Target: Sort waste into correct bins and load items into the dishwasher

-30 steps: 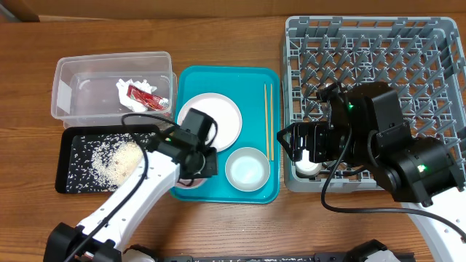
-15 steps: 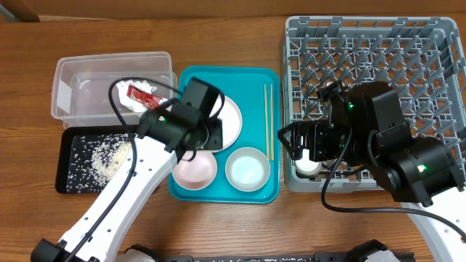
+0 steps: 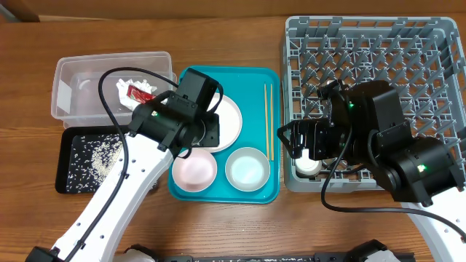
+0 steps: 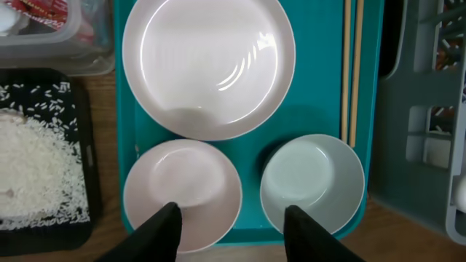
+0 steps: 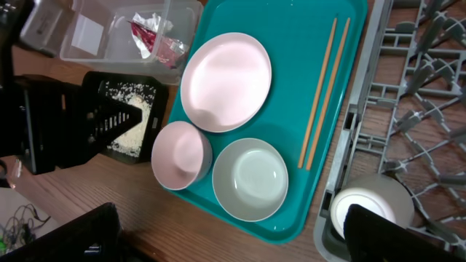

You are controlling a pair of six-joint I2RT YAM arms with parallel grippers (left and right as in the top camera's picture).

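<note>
My left gripper (image 4: pixel 231 236) hangs open and empty above the teal tray's (image 3: pixel 247 76) front. One of its fingers (image 4: pixel 164 229) is over the grey-sided pink bowl (image 4: pixel 182 193); the other is by the pale dish (image 4: pixel 312 182). Behind them lie the white-pink plate (image 4: pixel 209 65) and, on the right, two chopsticks (image 4: pixel 352 65). My right gripper (image 5: pixel 229 240) is wide open and empty at the grey dishwasher rack's (image 3: pixel 378 51) front left corner, where the white cup (image 5: pixel 371 207) stands. The clear tub (image 3: pixel 80 87) holds the napkin (image 3: pixel 131 86) and red packet (image 3: pixel 140 93). Rice (image 4: pixel 36 167) lies in the black tray (image 3: pixel 73 164).
The tub sits behind the black tray, both left of the teal tray, and the rack stands close on its right. Bare wooden table runs along the front edge. My left arm (image 3: pixel 124 189) crosses over the black tray's right end.
My left gripper has opened and let go of the pink bowl. It has pulled back toward the plate, leaving the bowl uncovered on the tray's front left. The right arm has not moved.
</note>
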